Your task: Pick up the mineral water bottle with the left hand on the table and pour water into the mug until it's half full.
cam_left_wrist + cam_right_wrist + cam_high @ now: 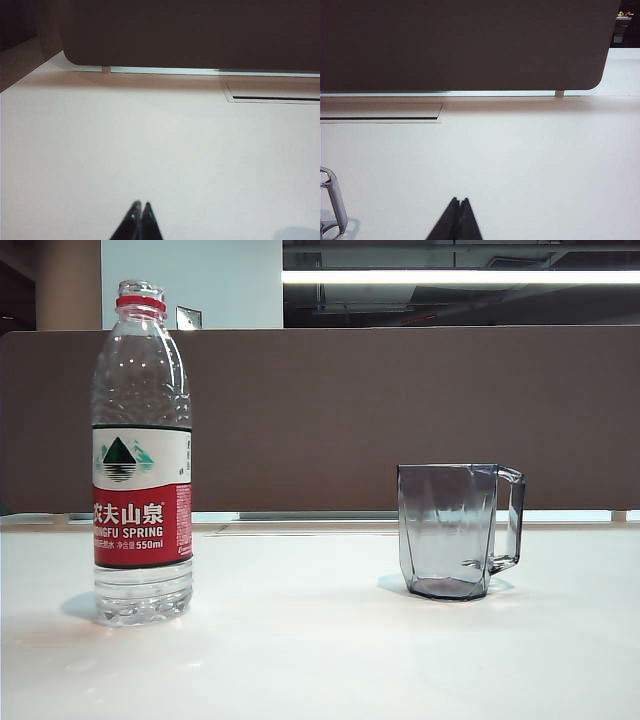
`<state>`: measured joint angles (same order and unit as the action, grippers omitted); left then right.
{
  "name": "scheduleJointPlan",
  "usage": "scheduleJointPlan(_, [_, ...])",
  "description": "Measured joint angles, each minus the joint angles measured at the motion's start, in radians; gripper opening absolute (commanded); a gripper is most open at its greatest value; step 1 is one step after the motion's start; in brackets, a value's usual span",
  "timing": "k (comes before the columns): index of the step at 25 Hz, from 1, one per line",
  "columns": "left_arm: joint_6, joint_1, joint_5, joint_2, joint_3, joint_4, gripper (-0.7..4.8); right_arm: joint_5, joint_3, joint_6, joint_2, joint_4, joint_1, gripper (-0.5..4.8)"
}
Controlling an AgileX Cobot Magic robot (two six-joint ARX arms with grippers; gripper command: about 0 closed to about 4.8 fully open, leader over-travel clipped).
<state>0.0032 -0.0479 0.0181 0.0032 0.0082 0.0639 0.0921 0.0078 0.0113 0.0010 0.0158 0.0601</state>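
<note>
Both grippers idling shut, bottle & mug untouched.
I'm seeing the Nongfu Spring bottle standing upright, uncapped, well left of the smoky mug on the white table; left gripper & right gripper are hovering w/ fingertips pressed together, the mug's handle showing beside the right one.

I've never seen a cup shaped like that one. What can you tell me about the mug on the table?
The mug is see-through, smoky grey, and looks like glass or clear plastic, with flat angled facets narrowing toward its base. An angular handle juts from its right side in the exterior view; that handle also shows at the edge of the right wrist view. It stands upright on the white table, looks empty, and sits well right of the water bottle. Nothing else touches it.
</note>
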Motion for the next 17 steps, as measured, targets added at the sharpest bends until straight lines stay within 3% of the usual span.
scheduleJointPlan(13, [-0.002,0.0,0.0,0.0,0.0,-0.04,-0.06,-0.007,0.008,0.0,0.0,-0.008,0.0,-0.01])
scheduleJointPlan(17, [-0.07,0.0,0.002,0.008,0.035,-0.088,-0.06,-0.001,0.124,0.0,0.009,-0.007,0.0,-0.02])
